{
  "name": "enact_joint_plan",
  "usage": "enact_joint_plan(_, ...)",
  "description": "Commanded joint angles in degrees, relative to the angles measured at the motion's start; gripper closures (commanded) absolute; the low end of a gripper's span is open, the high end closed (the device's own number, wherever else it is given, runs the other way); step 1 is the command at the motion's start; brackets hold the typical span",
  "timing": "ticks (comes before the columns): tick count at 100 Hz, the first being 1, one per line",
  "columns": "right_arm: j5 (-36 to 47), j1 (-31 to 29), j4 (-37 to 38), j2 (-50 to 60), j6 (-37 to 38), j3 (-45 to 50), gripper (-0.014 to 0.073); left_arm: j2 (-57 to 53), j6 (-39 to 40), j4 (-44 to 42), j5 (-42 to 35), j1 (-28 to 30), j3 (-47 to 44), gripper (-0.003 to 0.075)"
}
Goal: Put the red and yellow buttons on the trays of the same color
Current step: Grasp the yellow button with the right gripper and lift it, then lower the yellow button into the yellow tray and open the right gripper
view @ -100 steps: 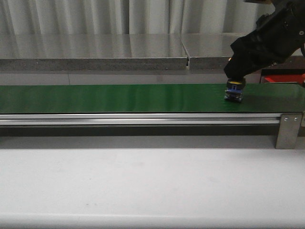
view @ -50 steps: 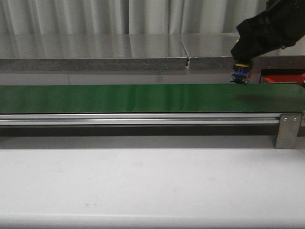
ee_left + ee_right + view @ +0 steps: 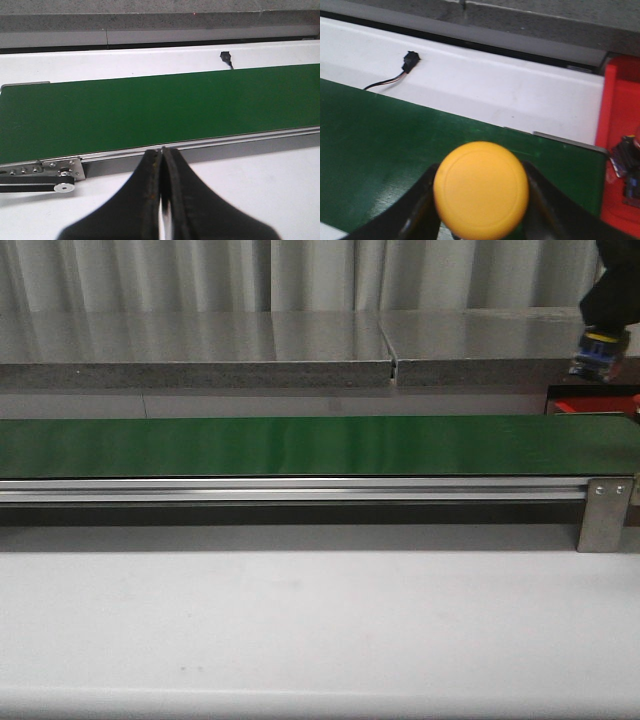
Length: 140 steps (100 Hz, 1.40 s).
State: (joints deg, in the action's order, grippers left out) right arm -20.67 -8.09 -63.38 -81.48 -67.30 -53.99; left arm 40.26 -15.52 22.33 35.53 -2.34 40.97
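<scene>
1. While the right hand (image 3: 480, 210) grips it from both sides, the yellow button (image 3: 481, 189) sits between the two fingers with its round cap facing the wrist camera; in the front view it hangs at the far right, above the end of the green belt (image 3: 300, 445) and just above the red tray (image 3: 590, 400).
2. Its cap looks like smooth, hard plastic, so I judge it stiff, light and somewhat slippery; a squeeze will not deform it, but a loose hold could let it twist or slip.
3. Below the cap the front view shows a blue and dark body (image 3: 597, 360). That blockier part seems the better place to hold, since its flatter sides should give the fingers more purchase than the rounded cap edge.
4. No yellow tray shows in any view, so the matching tray cannot be located; the red tray beside the belt is the wrong colour for this piece.
5. Over the near tabletop (image 3: 260, 175), the left hand (image 3: 162, 155) has its fingers pressed together, holding nothing.
</scene>
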Motion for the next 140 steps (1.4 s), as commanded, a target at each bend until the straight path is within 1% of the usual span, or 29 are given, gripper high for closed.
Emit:
enact_joint_plan(1,0.9,-2.8,-2.0,3.7,0.2,0.1,0.0641,-0.2,0.0,1.4,-3.7,-0.4,1.7,0.0741)
enact_joint_plan(19,0.9,-8.8,-2.0,6.2,0.7,2.8,0.0641,-0.2,0.0,1.4,-3.7,-0.4,1.7,0.0741)
enact_joint_plan(46,1.5,-17.5,-2.1,6.7,1.1,4.9,0.0641,-0.2,0.0,1.4,-3.7,-0.4,1.7,0.0741)
enact_joint_plan(51,3.0,-18.7,-2.6,6.7,1.1,5.3,0.0641,-0.2,0.0,1.4,-3.7,-0.4,1.7,0.0741)
enact_joint_plan(60,8.1,-20.2,-4.4,6.7,1.1,6.4,0.0641,-0.2,0.0,1.4,-3.7,-0.4,1.7,0.0741)
enact_joint_plan(72,15.7,-21.2,-8.6,6.7,1.1,9.0,0.0641,-0.2,0.0,1.4,-3.7,-0.4,1.7,0.0741)
enact_joint_plan(91,22.1,-21.2,-14.7,6.3,1.1,11.6,0.0641,-0.2,0.0,1.4,-3.7,-0.4,1.7,0.0741)
enact_joint_plan(140,23.0,-21.2,-16.5,-4.2,1.1,11.8,0.0639,-0.2,0.0,1.4,-3.7,-0.4,1.7,0.0741)
